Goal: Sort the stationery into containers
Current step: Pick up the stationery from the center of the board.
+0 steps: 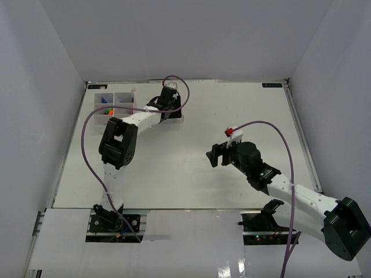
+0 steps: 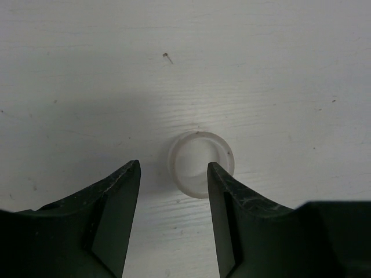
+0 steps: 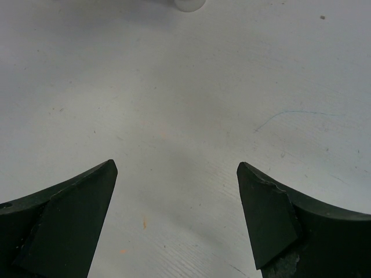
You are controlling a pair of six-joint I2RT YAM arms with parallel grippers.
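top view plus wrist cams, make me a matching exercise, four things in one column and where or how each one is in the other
1. tape ring
2. right gripper
3. organiser tray
4. left gripper

a. far left corner of the table
b. open, right of the table's middle
c. lying flat at one fingertip
d. jaws apart, ring just ahead

Pairs: 1-c, 2-b, 3-a, 4-d

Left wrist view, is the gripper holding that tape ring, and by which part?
Nothing is held. The left gripper is open; the tape ring lies on the table, ungripped.
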